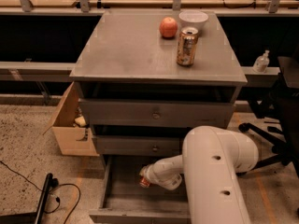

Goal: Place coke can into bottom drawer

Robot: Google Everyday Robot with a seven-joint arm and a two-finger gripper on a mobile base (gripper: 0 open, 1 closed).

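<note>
The bottom drawer of the grey cabinet stands pulled open. My white arm reaches down into it from the right. The gripper is low inside the drawer, near its middle. The red coke can shows only as a small red patch at the gripper's tip, close to the drawer floor. Most of the can is hidden by the arm.
On the cabinet top stand a gold-tan can, a red apple and a white bowl. A cardboard box sits left of the cabinet. A black cable lies on the floor. An office chair base is at the right.
</note>
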